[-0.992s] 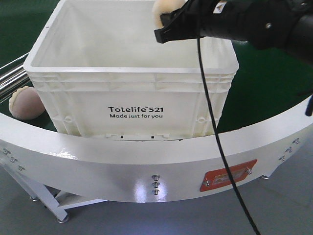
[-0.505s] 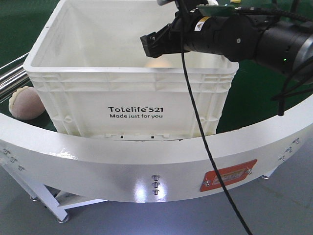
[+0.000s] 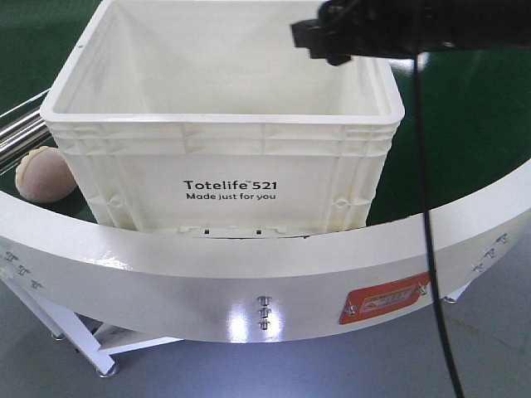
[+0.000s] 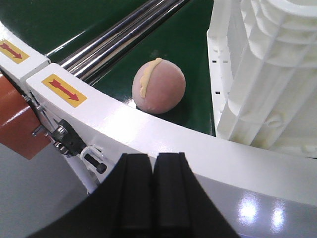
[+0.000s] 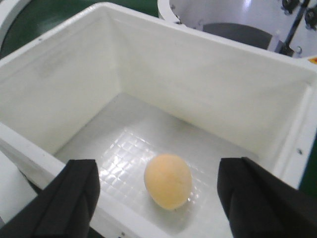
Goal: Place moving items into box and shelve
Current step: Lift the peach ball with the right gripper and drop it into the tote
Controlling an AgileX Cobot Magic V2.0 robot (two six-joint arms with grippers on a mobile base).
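Front view: a white crate (image 3: 224, 157) printed "Totelife 521" stands on a green belt (image 3: 465, 141) behind a curved white rail (image 3: 207, 282). A pinkish-beige bun (image 3: 46, 174) lies on the belt just beside the crate's left wall, outside it. The right gripper (image 3: 319, 37) hangs above the crate's far right corner, with a black cable (image 3: 427, 232) trailing down across the rail. From this side its opening cannot be judged.

Left wrist view: the left gripper (image 4: 154, 163) is closed, its two black pads pressed together with nothing between them. Beyond the rail, the pinkish-beige bun (a yellowish seam runs over its top) sits on the belt between the crate's ribbed wall and a pair of steel rods (image 4: 124, 34). It is close to the crate, though whether they touch cannot be told.

Right wrist view: the right gripper's fingers (image 5: 74, 198) are spread wide and hold nothing. Below them, a yellow-orange bun (image 5: 168, 181) rests on the gridded floor inside the crate, near the closer wall.
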